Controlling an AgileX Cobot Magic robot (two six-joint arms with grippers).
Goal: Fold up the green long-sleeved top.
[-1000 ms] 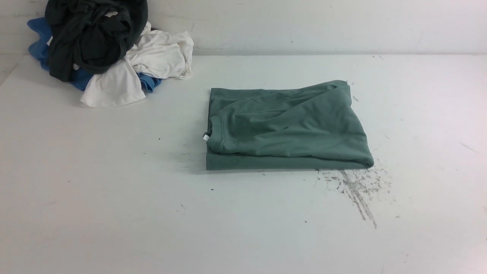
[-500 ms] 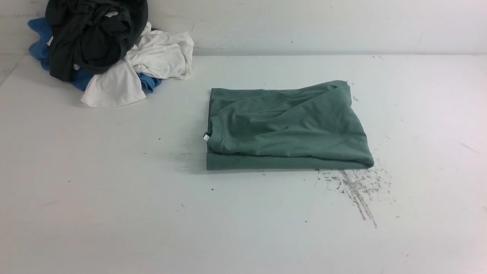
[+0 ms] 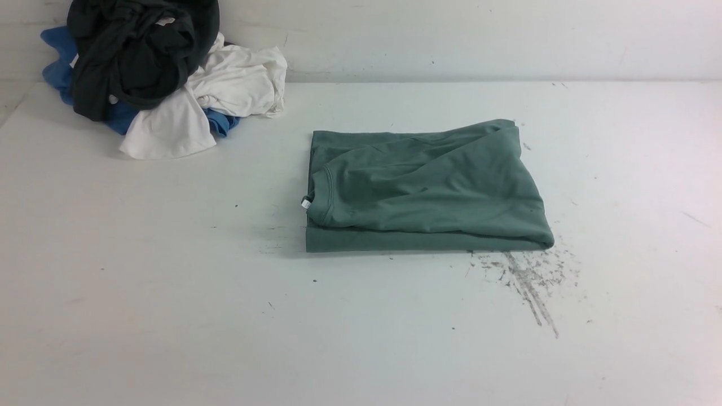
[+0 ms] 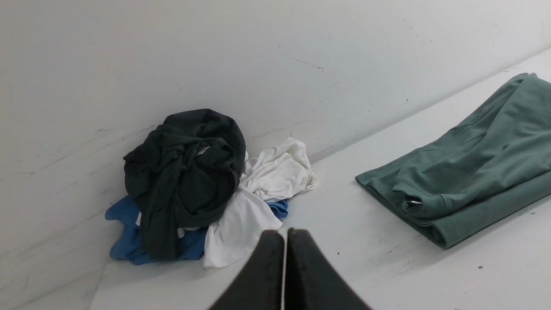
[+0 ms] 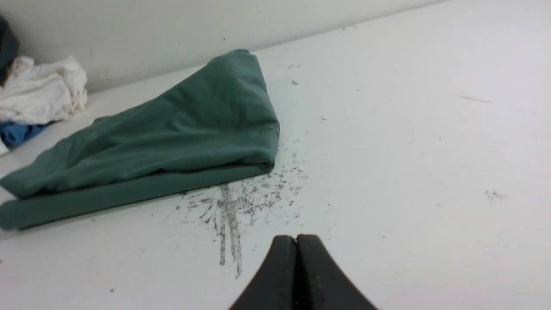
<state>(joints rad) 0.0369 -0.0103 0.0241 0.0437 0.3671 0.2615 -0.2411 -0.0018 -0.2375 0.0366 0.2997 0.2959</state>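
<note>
The green long-sleeved top [image 3: 423, 192] lies folded into a compact rectangle at the middle of the white table [image 3: 169, 310], its neck opening and small white tag [image 3: 305, 203] at its left edge. It also shows in the left wrist view [image 4: 473, 172] and the right wrist view [image 5: 172, 133]. Neither arm appears in the front view. My left gripper [image 4: 284, 232] is shut and empty, above the table well short of the clothes pile. Also shut and empty, my right gripper [image 5: 296, 237] hangs over bare table, away from the top's right end.
A pile of clothes sits at the back left corner against the wall: a dark garment [image 3: 135, 56] on top, white cloth [image 3: 225, 84] and blue cloth [image 3: 56, 62] under it. Dark scuff marks [image 3: 527, 282] streak the table by the top's front right corner.
</note>
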